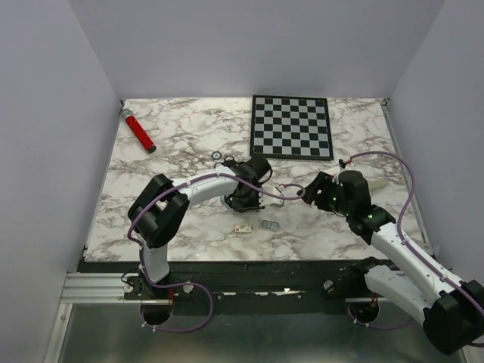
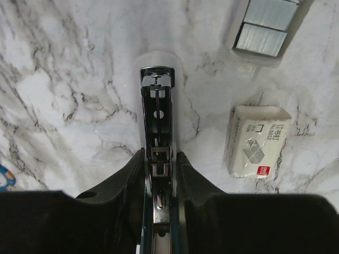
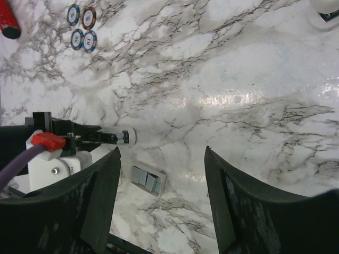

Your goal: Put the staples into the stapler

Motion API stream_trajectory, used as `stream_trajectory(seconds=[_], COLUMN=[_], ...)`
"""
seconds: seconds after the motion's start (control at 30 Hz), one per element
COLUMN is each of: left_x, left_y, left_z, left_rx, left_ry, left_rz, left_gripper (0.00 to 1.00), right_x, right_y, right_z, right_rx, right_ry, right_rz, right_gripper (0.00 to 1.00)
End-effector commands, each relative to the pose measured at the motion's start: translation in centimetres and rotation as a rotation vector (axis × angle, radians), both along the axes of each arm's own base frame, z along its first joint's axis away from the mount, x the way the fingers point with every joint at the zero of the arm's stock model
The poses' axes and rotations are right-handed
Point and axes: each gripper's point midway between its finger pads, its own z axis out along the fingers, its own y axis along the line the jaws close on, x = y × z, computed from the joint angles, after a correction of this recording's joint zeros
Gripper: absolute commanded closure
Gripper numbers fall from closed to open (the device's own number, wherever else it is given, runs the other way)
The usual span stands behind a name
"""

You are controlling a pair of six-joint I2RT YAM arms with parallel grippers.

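Two grippers noted. We find the left gripper (image 2: 159, 161) clamped narrowly on the stapler (image 2: 157, 90), which rests near the centre of the table (image 1: 189, 144) with its metal channel exposed. The right gripper (image 3: 161, 156) stands wide apart, holding nothing. The staples (image 2: 263, 25) lie beside the small cream box (image 2: 258, 140), toward the near edge.

The staples (image 1: 270, 224) lie on bare tabletop (image 1: 189, 151), with open marble to their right and on their near side; the small cream box (image 1: 243, 228) sits just beside them on the left. Behind them the left gripper (image 2: 159, 156), clamped on the stapler (image 2: 157, 106), blocks the far side. The right gripper (image 3: 161, 153) hovers near, its fingers (image 3: 103, 196) spread with a clear gap between them. The chessboard (image 1: 292, 126) and red cylinder (image 1: 140, 132) lie well apart at the back.
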Motion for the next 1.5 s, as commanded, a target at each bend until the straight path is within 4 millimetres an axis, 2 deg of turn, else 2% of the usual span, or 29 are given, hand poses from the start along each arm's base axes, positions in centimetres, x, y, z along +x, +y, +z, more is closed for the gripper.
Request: stream_trajectory(seconds=[0.0, 0.13, 0.27, 0.3, 0.47, 0.57, 0.6, 0.67, 0.77, 0.8, 0.87, 0.9, 0.93, 0.97, 1.0, 1.03, 1.07, 1.1, 1.13, 1.17, 1.2, 1.23, 1.27, 1.3, 1.33, 1.37, 1.4, 1.47], left_x=[-0.6, -0.2, 0.2, 0.3, 1.2, 2.1, 2.3, 2.9, 4.1, 4.1, 5.2, 5.0, 5.6, 6.3, 6.0, 6.5, 7.2, 6.6, 6.8, 6.7, 6.4, 6.3, 6.1, 5.5, 5.3, 5.0, 4.3, 3.9], left_y=[-0.4, -0.2, -0.4, -0.5, -0.8, -1.4, -1.6, -2.3, -3.0, -2.6, -2.5, -1.7, -1.7, -0.6, 0.7, 1.3, 3.1, 4.6, 5.5, 6.8, 9.2, 10.3, 11.3, 13.1, 13.8, 14.5, 15.3, 16.7], left_z=[-0.6, -0.9, -0.5, -0.3, 0.9, 2.7, 3.9, 5.1, 8.4, 9.7, 12.0, 13.2, 14.6, 15.6, 16.7, 18.1, 18.8, 19.5, 20.4, 20.9, 21.0, 21.5, 21.5, 21.3, 21.5, 21.4, 21.0, 20.9], left_rx=[0.04, 0.059, 0.054, 0.047, 0.019, -0.033, -0.062, -0.123, -0.257, -0.298, -0.404, -0.451, -0.53, -0.569, -0.617, -0.681, -0.727, -0.773, -0.823, -0.856, -0.866, -0.886, -0.893, -0.895, -0.917, -0.923, -0.941, -0.955], left_ry=[0.012, -0.007, -0.025, -0.031, -0.083, -0.142, -0.172, -0.209, -0.281, -0.308, -0.366, -0.392, -0.418, -0.441, -0.468, -0.502, -0.512, -0.529, -0.551, -0.562, -0.617, -0.651, -0.677, -0.725, -0.755, -0.775, -0.788, -0.835], left_rz=[-0.077, -0.071, -0.063, -0.061, -0.03, 0.008, 0.02, 0.047, 0.131, 0.158, 0.253, 0.296, 0.367, 0.432, 0.484, 0.533, 0.651, 0.696, 0.744, 0.804, 0.876, 0.91, 0.939, 1.0, 1.024, 1.049, 1.076, 1.133], left_gripper=[0.77, 0.68, 0.5, 0.42, 0.19, 0.08, 0.02, 0.02, 0.02, 0.02, 0.02, 0.02, 0.02, 0.02, 0.02, 0.01, 0.01, 0.01, 0.01, 0.01, 0.01, 0.01, 0.01, 0.01, 0.01, 0.01, 0.01, 0.01], right_x=[-0.5, -0.6, -0.6, -0.6, -0.5, -0.5, -0.4, -0.3, -0.3, -0.2, -0.3, -0.3, -0.5, -0.5, -0.6, -0.9, -0.9, -1.1, -1.5, -1.5, -1.7, -1.9, -1.6, -1.4, -1.6, -0.9, -0.8, -0.8], right_y=[-1.1, -1.2, -1.2, -1.2, -1.3, -1.2, -1.3, -1.1, -0.4, -0.2, 0.5, 0.7, 1.1, 1.3, 1.5, 2.2, 2.4, 2.7, 3.8, 4.0, 4.6, 5.8, 6.2, 6.7, 7.6, 8.6, 9.1, 10.8], right_z=[-1.2, -1.3, -1.0, -0.9, 0.3, 1.2, 1.2, 1.7, 2.0, 1.9, 1.5, 1.4, 0.7, 0.4, 0.2, -0.1, -0.9, -1.3, -1.1, -2.0, -2.0, -1.5, -1.6, -2.2, -2.5, -1.5, -2.7, -2.9], right_rx=[-0.073, -0.089, -0.11, -0.122, -0.15, -0.171, -0.186, -0.188, -0.183, -0.178, -0.162, -0.158, -0.163, -0.168, -0.174, -0.179, -0.209, -0.227, -0.241, -0.278, -0.285, -0.286, -0.309, -0.342, -0.362, -0.37, -0.421, -0.466], right_ry=[0.017, 0.015, -0.003, -0.012, -0.055, -0.082, -0.085, -0.093, -0.094, -0.091, -0.067, -0.057, -0.032, -0.019, -0.002, 0.013, 0.036, 0.052, 0.052, 0.077, 0.082, 0.071, 0.063, 0.068, 0.062, 0.032, 0.045, 0.022], right_rz=[-0.007, 0.007, 0.031, 0.041, 0.073, 0.103, 0.117, 0.132, 0.173, 0.185, 0.211, 0.215, 0.231, 0.235, 0.239, 0.259, 0.26, 0.265, 0.298, 0.298, 0.315, 0.351, 0.352, 0.386, 0.425, 0.444, 0.486, 0.55], right_gripper=[0.28, 0.28, 0.27, 0.25, 0.17, 0.14, 0.13, 0.13, 0.13, 0.13, 0.13, 0.13, 0.13, 0.13, 0.13, 0.13, 0.13, 0.12, 0.12, 0.12, 0.12, 0.12, 0.12, 0.12, 0.12, 0.12, 0.12, 0.12])
